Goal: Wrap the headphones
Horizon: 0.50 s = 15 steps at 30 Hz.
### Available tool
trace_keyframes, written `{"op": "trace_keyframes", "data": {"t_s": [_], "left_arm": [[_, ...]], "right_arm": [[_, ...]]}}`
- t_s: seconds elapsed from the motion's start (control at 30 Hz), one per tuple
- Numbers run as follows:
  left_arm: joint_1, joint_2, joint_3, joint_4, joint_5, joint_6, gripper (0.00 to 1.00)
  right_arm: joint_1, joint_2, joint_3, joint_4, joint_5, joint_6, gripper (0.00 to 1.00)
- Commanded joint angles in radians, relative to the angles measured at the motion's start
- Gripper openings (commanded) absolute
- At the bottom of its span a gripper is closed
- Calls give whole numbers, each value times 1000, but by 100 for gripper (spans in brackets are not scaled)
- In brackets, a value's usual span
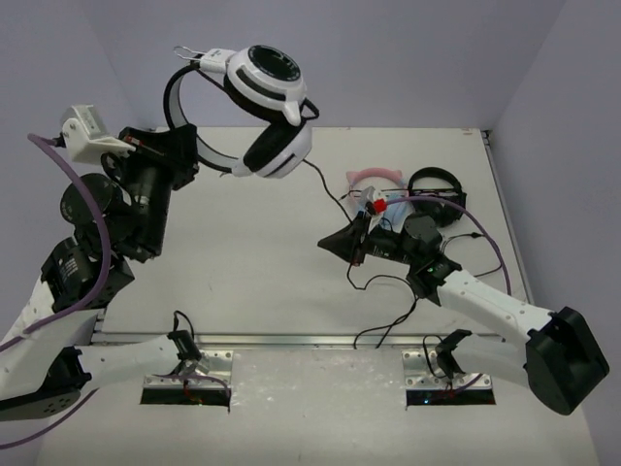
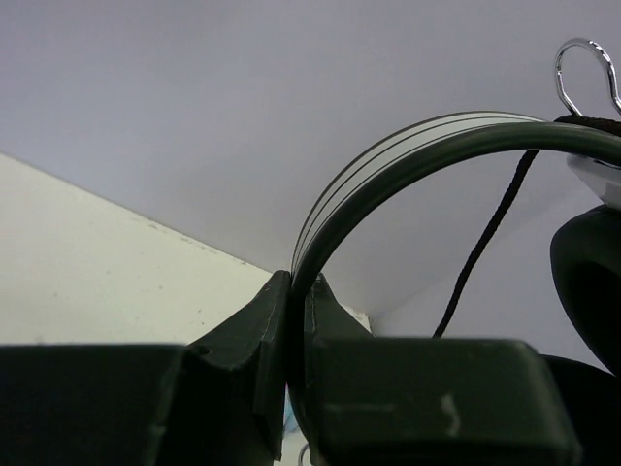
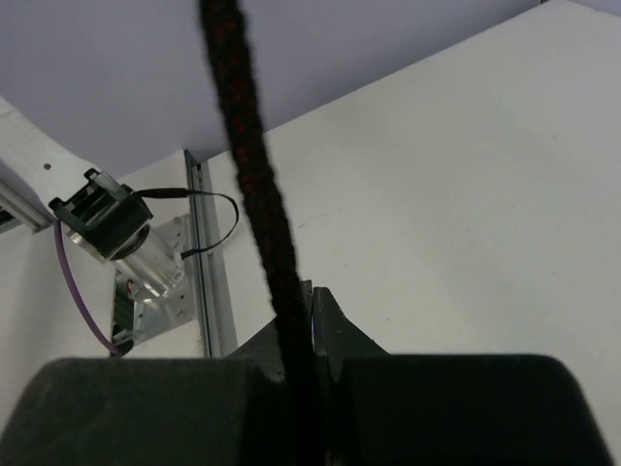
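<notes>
The headphones [image 1: 267,102], white with black ear cushions, hang high above the far left of the table. My left gripper [image 1: 189,150] is shut on their black-and-white headband [image 2: 388,160], with the band pinched between the jaws [image 2: 296,291]. An ear cushion [image 2: 592,272] shows at the right edge of the left wrist view. The thin black cable [image 1: 330,189] runs from the headphones down to my right gripper [image 1: 330,245], which is shut on it near the table's middle. In the right wrist view the cable [image 3: 254,184] rises out of the shut jaws [image 3: 312,303]. Its slack [image 1: 388,291] loops on the table.
Pink cat-ear headphones [image 1: 374,179] and all-black headphones [image 1: 437,183] lie at the far right, just behind my right arm. A metal rail [image 1: 310,340] runs along the table's near edge. Grey walls stand behind and on the right.
</notes>
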Motion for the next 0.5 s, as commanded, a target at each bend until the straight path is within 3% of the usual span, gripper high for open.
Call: {"op": "trace_keyframes", "data": {"t_s": [0.0,0.23,0.37,0.47], "left_arm": [[-8,19,-2,127,-338,-242,0],[-8,186,57,209,-532,-245,0],[2,275,79,490,-613,-35,0],[34,332,95,555,-610,52,0]], "right_arm": [[35,-37,-43,13,60,26,1],[219,-51,6,-294,310,-126,1],[340,-51,52,-476,454,-182,1],[411,-35,92,-567,528,-203,1]]}}
